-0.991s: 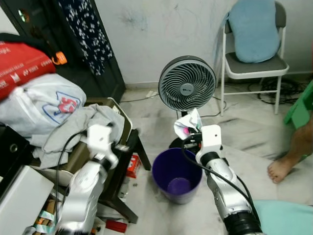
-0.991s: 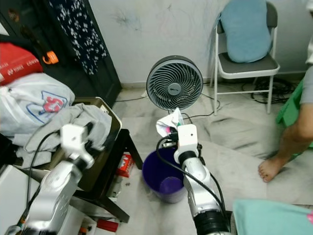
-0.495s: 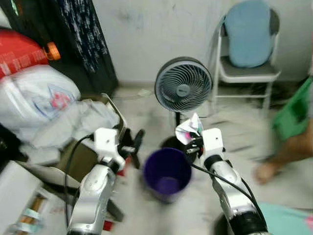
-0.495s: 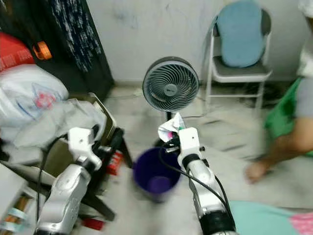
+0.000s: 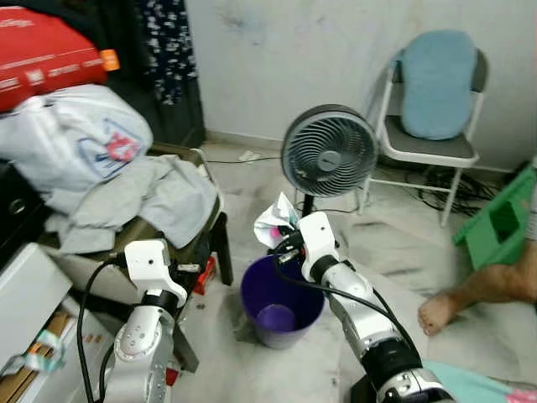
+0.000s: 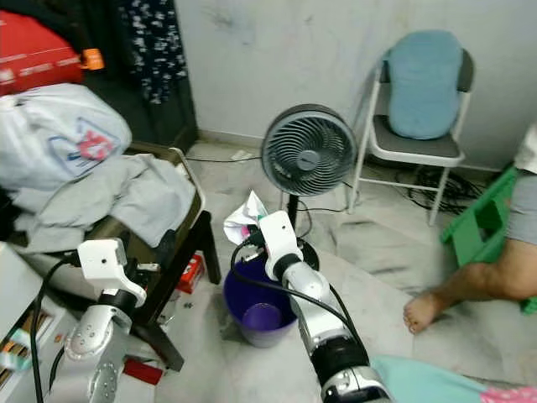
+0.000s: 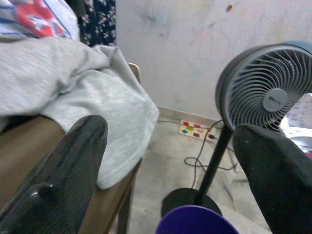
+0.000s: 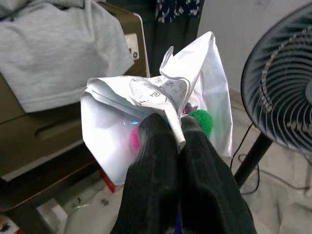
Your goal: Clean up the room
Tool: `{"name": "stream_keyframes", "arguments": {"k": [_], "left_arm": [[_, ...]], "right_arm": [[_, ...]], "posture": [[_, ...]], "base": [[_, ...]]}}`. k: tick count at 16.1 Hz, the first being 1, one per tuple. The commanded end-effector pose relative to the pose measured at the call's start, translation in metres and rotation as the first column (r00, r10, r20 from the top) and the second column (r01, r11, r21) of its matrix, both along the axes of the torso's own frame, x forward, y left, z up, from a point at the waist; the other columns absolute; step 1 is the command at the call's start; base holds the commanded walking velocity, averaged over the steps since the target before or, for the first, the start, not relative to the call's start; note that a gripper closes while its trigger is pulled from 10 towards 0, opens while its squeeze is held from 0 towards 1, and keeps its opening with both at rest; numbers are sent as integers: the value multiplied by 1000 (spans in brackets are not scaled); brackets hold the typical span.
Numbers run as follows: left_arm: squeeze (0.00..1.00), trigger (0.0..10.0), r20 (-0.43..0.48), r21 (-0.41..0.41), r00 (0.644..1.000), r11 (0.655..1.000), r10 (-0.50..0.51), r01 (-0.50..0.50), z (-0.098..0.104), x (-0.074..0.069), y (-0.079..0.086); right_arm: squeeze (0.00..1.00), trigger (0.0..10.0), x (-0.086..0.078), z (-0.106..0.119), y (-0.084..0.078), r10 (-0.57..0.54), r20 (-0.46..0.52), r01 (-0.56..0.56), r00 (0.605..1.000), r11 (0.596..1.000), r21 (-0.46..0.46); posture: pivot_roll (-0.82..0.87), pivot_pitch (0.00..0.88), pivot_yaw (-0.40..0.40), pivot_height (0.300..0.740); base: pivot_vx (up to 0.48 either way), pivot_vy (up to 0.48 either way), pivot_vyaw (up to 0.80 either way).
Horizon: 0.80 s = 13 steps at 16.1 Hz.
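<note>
My right gripper (image 5: 283,245) is shut on a crumpled white paper wrapper (image 5: 274,224) with pink and green bits inside, seen close up in the right wrist view as the wrapper (image 8: 146,117) pinched between my black fingers (image 8: 156,161). It hangs just above the far rim of a purple bin (image 5: 312,315) on the floor. My left gripper (image 7: 170,161) is open with nothing in it, held low beside the brown table (image 5: 126,243), left of the bin.
A grey fan (image 5: 329,153) stands right behind the bin. Grey cloth (image 5: 159,197), a white bag (image 5: 75,134) and a red bag (image 5: 42,54) pile on the table. Back right are a folding chair (image 5: 432,126), a green object (image 5: 499,222) and a person's foot (image 5: 436,311).
The whole view has swung, so the camera moved. My right gripper still holds the wrapper and now sits over the bin's far left rim. My left gripper sits lower.
</note>
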<state>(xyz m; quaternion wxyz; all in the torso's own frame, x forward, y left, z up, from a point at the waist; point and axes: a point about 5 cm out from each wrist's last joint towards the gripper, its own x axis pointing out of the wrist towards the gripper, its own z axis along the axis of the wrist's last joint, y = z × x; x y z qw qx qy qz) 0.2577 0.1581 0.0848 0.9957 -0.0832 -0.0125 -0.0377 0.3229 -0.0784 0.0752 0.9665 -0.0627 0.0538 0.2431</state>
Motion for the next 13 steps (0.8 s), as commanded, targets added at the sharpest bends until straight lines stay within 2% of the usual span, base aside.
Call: {"name": "stream_keyframes", "arguments": {"k": [1, 4, 7, 13], "left_arm": [[0, 10000, 36, 5, 999, 1000, -4, 4, 8, 5, 1], [0, 10000, 41, -8, 998, 998, -57, 57, 8, 12, -7], [0, 10000, 34, -15, 995, 996, -89, 90, 6, 13, -14], [0, 10000, 33, -13, 995, 995, -99, 100, 5, 15, -12]], "right_arm": [[0, 10000, 4, 3, -9, -26, 18, 26, 999, 1000, -11], [0, 10000, 3, 0, -18, -54, 33, 55, 998, 998, -41], [0, 10000, -1, -3, -20, -74, 33, 75, 997, 996, -38], [0, 10000, 0, -4, -22, -85, 38, 86, 996, 995, -42]], "posture": [[-90, 0, -8, 740], [-133, 0, 16, 740], [-161, 0, 37, 740], [-158, 0, 40, 740]], "base": [[0, 0, 0], [0, 0, 0], [0, 0, 152], [275, 0, 0]]}}
